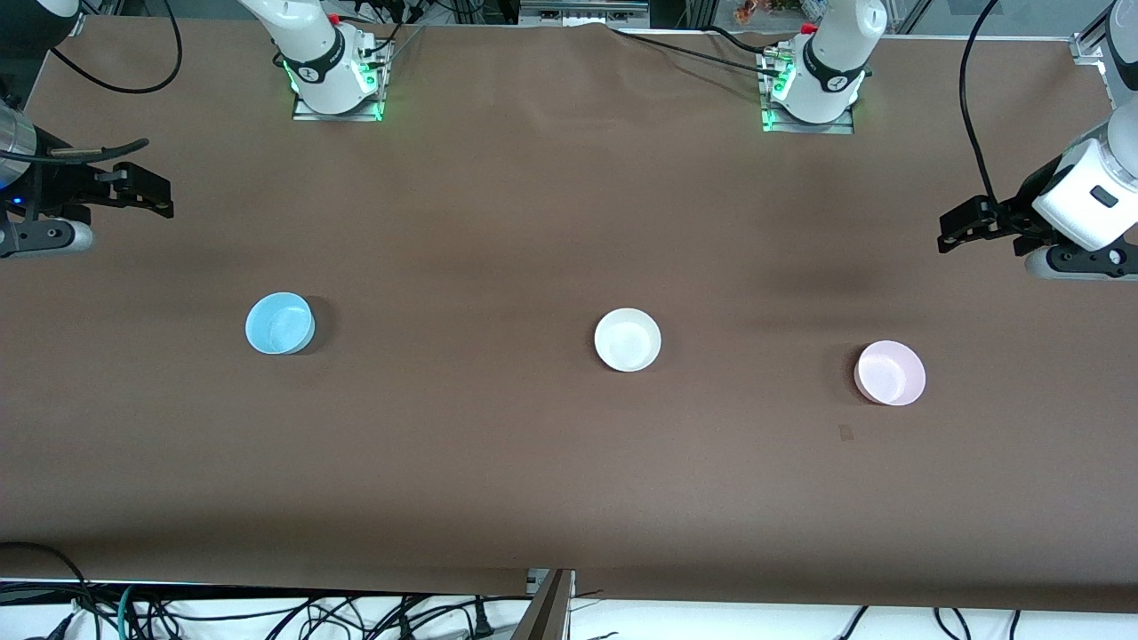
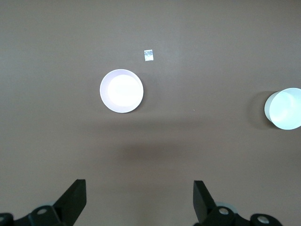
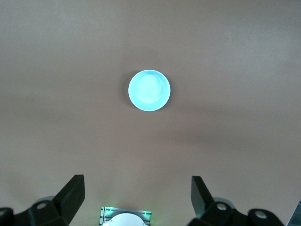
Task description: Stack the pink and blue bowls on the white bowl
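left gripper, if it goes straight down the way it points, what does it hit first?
Likely bare table. The open left gripper points at cloth short of the pink bowl; depth is unclear.

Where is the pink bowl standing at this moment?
In the front view the pink bowl stands alone on the table toward the left arm's end, beside the white bowl and slightly nearer the camera.

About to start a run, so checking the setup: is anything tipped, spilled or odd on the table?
Nothing is tipped or spilled. The blue bowl, white bowl and pink bowl sit upright, apart and empty. Only oddity: a small scrap beside the pink bowl. The left gripper and right gripper wait open at the table's ends.
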Motion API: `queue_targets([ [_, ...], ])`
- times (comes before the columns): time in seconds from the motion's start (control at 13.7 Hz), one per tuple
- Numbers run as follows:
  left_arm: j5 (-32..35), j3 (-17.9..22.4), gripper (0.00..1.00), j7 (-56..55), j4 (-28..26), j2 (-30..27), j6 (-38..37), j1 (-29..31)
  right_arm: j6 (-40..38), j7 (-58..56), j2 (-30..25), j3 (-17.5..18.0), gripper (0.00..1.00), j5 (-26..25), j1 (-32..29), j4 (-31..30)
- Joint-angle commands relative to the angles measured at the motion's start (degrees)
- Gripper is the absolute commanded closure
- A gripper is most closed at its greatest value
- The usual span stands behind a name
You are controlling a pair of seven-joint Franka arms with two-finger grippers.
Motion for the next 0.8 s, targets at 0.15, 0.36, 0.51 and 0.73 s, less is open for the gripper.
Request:
queue_targets([
  [0.15,-1.01,-0.06,0.00,-0.23,2.07,2.04,-1.11,0.27,-0.47,0.35,0.65,0.17,0.00,0.57,-0.31,1.56],
  [0.36,-0.31,0.37,0.00,-0.05,4.16,5.37,-0.94,0.36,-0.47,0.35,0.65,0.17,0.00,0.57,-0.31,1.56],
  [0.51,-0.14,0.46,0.00,0.39,9.95,9.50,-0.94,1.32,-0.47,0.35,0.65,0.17,0.00,0.57,-0.31,1.56],
  [0.73,-0.14,0.55,0.00,6.60,11.21,10.83,-0.85,2.64,-0.47,0.35,0.65,0.17,0.00,0.57,-0.31,1.56],
])
